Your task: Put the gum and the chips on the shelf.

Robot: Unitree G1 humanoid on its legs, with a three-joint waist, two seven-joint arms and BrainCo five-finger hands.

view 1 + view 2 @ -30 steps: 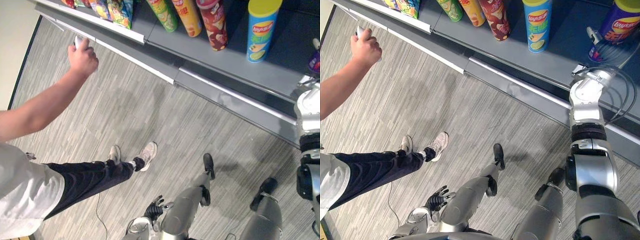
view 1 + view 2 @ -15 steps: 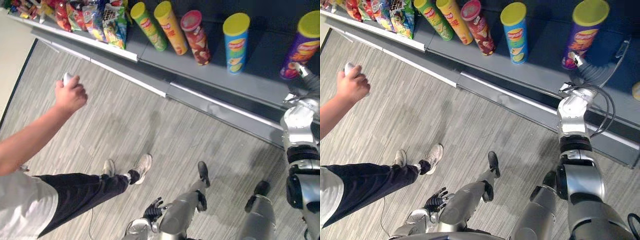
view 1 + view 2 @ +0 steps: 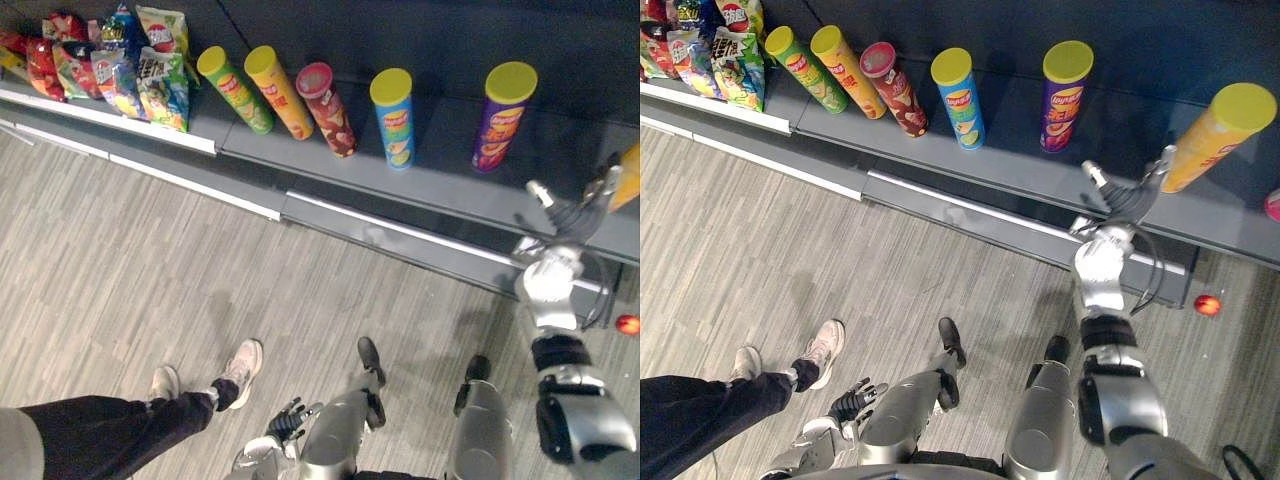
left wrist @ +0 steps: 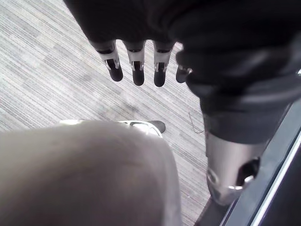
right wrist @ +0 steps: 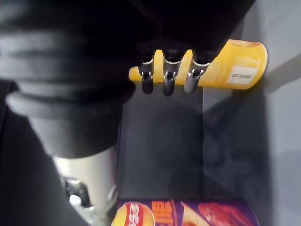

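The right robot hand (image 3: 1125,200) is raised over the front of the dark shelf (image 3: 1010,145), on the right side of the scene. Its fingers (image 5: 165,77) are straight and spread apart, holding nothing. Just beyond them stands the orange tube (image 3: 1215,140) of chips with a yellow lid, set on the shelf. One fingertip is just beside it, but whether it touches cannot be told.

To the left of that tube, five more chip tubes stand in a row along the shelf:
- a purple tube (image 3: 1060,90) with a yellow lid
- a blue tube (image 3: 958,98) with a yellow lid
- a red tube (image 3: 895,88) with a pink lid
- a yellow-orange tube (image 3: 845,72)
- a green tube (image 3: 805,68)

All of them are capped, so their contents are hidden. At the far left, sealed snack bags (image 3: 150,70) lean together.

A small red ball (image 3: 1207,304) lies on the grey striped floor (image 3: 790,250) near the shelf's base on the right. The left robot hand (image 3: 848,402) hangs low at the near left, its fingers relaxed and apart above the floor. A person's legs in dark trousers and pale shoes (image 3: 820,350) stand at the near left.
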